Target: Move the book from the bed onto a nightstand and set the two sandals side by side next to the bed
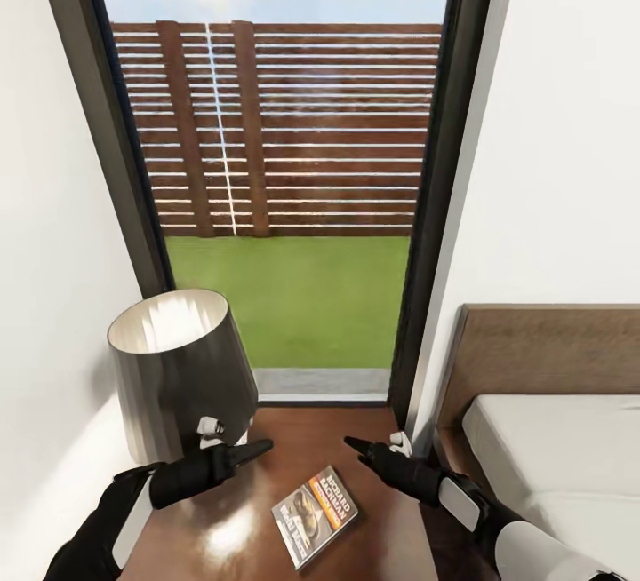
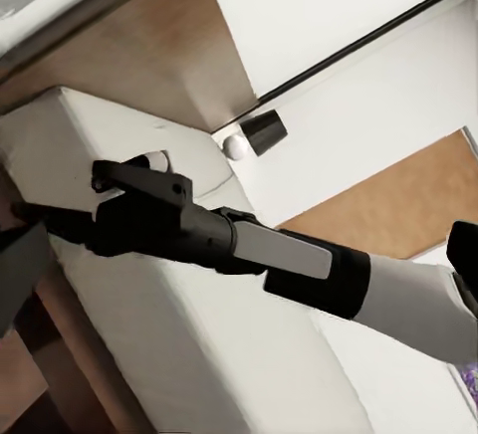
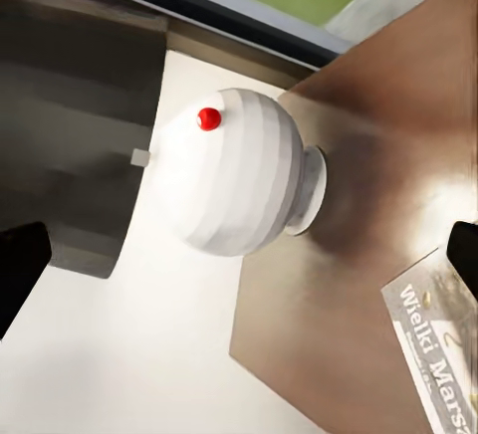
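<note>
On nightstand (image 1: pixel 373 439) | book (image 1: pixel 315 514) flat | between claws, seemingly untouched

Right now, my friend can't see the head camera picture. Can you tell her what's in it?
A small book lies flat on a dark wooden nightstand, between the left gripper and the right gripper. A grey-shaded lamp stands at the left, the bed at the right, and a tall window shows grass and a fence.

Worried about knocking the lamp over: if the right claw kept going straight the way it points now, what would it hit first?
Probably the lamp: in the right wrist view its round white base sits dead ahead on the nightstand, with the dark shade beside it. Depth is unclear. The book lies off the line.
</note>
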